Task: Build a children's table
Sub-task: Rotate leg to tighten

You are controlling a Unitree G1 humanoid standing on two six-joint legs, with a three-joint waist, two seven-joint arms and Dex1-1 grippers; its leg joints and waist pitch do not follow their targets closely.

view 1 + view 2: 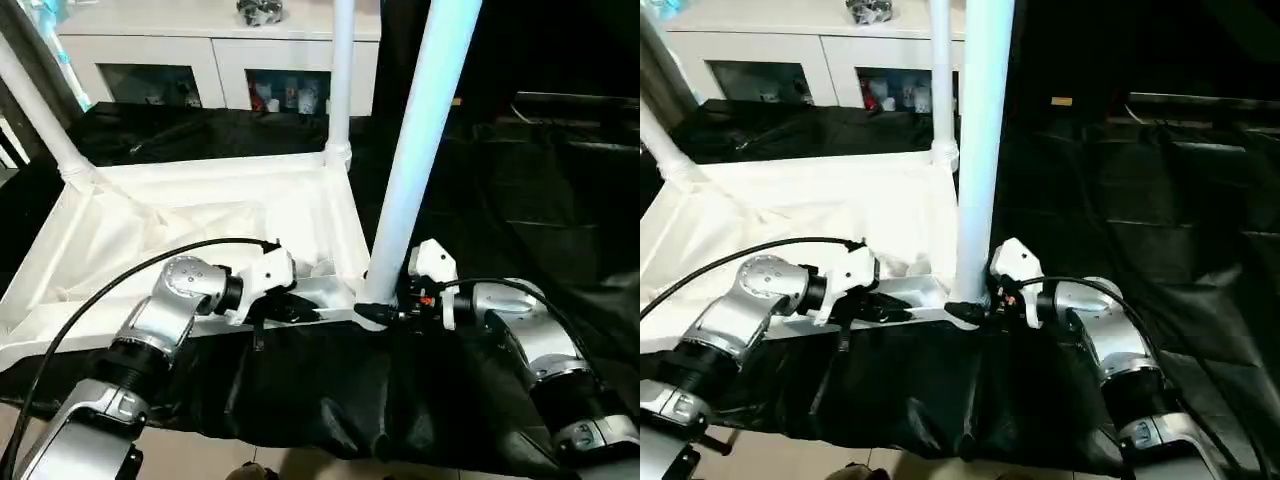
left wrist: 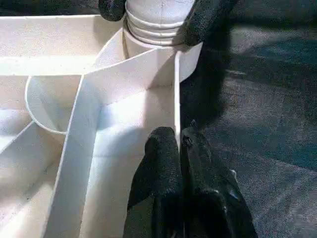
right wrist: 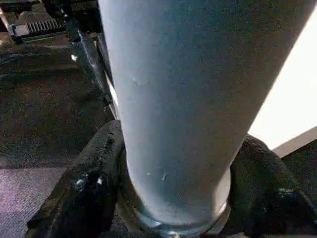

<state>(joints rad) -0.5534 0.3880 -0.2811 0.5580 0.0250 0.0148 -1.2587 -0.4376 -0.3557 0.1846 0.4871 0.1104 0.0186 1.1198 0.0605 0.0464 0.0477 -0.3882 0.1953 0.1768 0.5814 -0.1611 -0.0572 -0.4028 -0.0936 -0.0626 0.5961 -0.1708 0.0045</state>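
Observation:
The white tabletop (image 1: 180, 215) lies upside down on black cloth, ribs and corner sockets facing up. Two white legs stand in its far corners, one on the left (image 1: 40, 110) and one on the right (image 1: 342, 80). A third leg (image 1: 420, 150) rises from the near right corner socket (image 2: 148, 54). My right gripper (image 1: 378, 312) is shut on this leg's base, one black finger (image 3: 89, 183) on each side. My left gripper (image 1: 300, 308) is shut on the tabletop's thin near rim wall (image 2: 176, 114), just left of that corner, its fingers (image 2: 163, 168) pinching it.
At the back stands a white cabinet (image 1: 220, 60) with glass doors. Black cloth (image 1: 520, 200) covers the work surface and spreads far to the right. A black cable (image 1: 100, 290) loops over my left forearm. Pale floor (image 1: 300, 465) shows below the near edge.

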